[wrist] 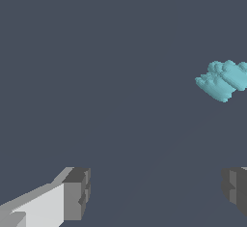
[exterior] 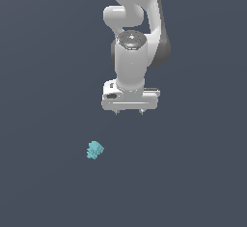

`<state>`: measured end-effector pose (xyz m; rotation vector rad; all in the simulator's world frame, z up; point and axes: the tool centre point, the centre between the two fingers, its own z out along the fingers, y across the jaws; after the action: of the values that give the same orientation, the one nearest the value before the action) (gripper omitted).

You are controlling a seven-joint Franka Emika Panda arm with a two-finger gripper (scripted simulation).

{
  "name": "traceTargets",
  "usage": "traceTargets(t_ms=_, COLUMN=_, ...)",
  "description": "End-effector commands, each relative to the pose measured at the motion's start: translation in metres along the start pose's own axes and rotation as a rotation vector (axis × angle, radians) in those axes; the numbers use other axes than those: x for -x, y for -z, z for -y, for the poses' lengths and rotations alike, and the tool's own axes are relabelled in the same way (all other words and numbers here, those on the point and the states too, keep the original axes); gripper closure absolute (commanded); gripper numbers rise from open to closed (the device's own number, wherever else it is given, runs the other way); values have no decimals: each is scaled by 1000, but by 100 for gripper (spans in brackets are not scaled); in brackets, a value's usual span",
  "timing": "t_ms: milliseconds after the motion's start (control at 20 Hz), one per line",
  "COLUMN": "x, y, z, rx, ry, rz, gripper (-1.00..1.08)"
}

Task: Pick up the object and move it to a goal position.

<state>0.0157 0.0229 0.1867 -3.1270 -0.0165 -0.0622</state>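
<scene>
Flat, even, dim simulator lighting; no cast shadows or glare, edges sharp though slightly pixelated.

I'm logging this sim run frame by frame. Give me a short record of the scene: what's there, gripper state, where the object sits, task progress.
object: tiny light cyan lump, lying on the dark floor
gripper: open, empty, pointing down
relation: object apart from gripper, lower and toward the exterior view's left; not between the fingers
goal marker: none visible
progress: object not yet grasped
</scene>
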Motion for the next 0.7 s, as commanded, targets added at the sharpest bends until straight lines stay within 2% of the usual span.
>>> traceTargets(t_ms=0, x=-1, y=0, z=-1, rx=0, ry=-5, rz=0, gripper=-92)
traceTargets(t_ms=350, x=-14, y=-8, z=-16, rx=-1, ry=-75, rz=4, gripper=-92)
traceTargets(t_ms=650, x=-35, y=-21, z=-41, rx=-1, ry=-190, rz=11, gripper=-92)
